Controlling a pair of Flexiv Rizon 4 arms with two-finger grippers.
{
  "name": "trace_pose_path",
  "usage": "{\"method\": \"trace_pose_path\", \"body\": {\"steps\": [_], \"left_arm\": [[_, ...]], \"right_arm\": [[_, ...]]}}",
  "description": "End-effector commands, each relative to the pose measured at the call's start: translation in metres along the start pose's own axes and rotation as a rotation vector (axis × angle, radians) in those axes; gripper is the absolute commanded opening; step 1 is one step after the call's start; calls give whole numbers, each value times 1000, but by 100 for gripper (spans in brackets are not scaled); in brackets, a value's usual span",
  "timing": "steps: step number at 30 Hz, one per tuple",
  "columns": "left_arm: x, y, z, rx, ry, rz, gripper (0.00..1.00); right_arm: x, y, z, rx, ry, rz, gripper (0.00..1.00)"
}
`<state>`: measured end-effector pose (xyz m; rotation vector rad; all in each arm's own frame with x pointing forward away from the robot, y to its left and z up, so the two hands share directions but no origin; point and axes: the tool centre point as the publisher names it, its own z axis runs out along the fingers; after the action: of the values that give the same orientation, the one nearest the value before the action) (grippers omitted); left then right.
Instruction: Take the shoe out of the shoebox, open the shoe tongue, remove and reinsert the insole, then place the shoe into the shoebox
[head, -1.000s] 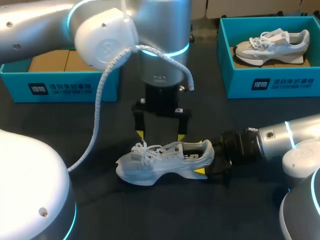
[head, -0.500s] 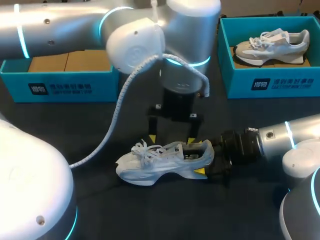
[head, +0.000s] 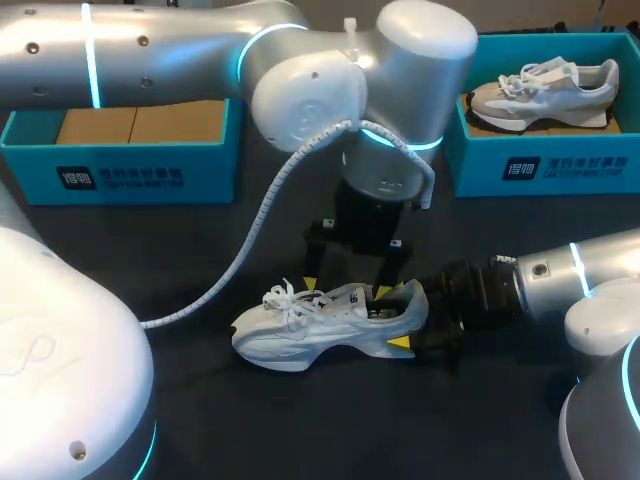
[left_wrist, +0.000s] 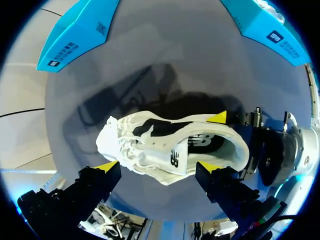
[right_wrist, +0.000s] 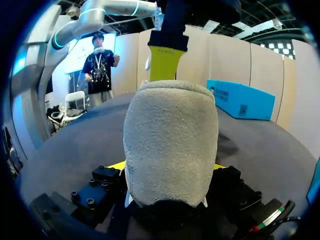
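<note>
White lace-up sneaker (head: 320, 325) with dark lining, sitting upright on the dark counter (head: 300, 420). Right gripper (head: 410, 320) pinches its heel, left gripper (head: 345, 289) is spread wide above.

A robot lab bench. A silver left arm (head: 150, 50) and right arm (head: 590, 275) with glowing blue rings meet over a dark table (head: 300, 430). One open blue shoebox (head: 120, 175) sits at ten o'clock, a second shoebox (head: 540, 165) at two, and a white shoe (head: 320, 325) at centre.

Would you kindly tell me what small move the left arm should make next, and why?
Probably lower the left gripper toward the tongue of the white shoe: it hangs open directly above the shoe, while the right gripper is shut on the heel, holding it steady.
</note>
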<state>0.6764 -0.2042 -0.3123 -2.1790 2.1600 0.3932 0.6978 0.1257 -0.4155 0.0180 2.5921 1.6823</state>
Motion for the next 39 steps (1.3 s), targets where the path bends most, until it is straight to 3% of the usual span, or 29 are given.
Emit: {"method": "trace_pose_path", "body": {"steps": [1, 24, 33, 35, 39], "left_arm": [[10, -3, 8, -7, -48, -5, 100], [-1, 0, 31, -17, -191, -21, 100], [-8, 0, 33, -30, -196, -30, 100], [-9, -1, 32, -33, -192, -34, 85], [-13, -1, 31, -39, -180, -38, 78]], "right_arm": [[4, -3, 4, 4, -3, 0, 0], [4, -3, 4, 4, -3, 0, 0], [4, -3, 4, 4, -3, 0, 0], [4, -3, 4, 4, -3, 0, 0], [4, -3, 4, 4, -3, 0, 0]]}}
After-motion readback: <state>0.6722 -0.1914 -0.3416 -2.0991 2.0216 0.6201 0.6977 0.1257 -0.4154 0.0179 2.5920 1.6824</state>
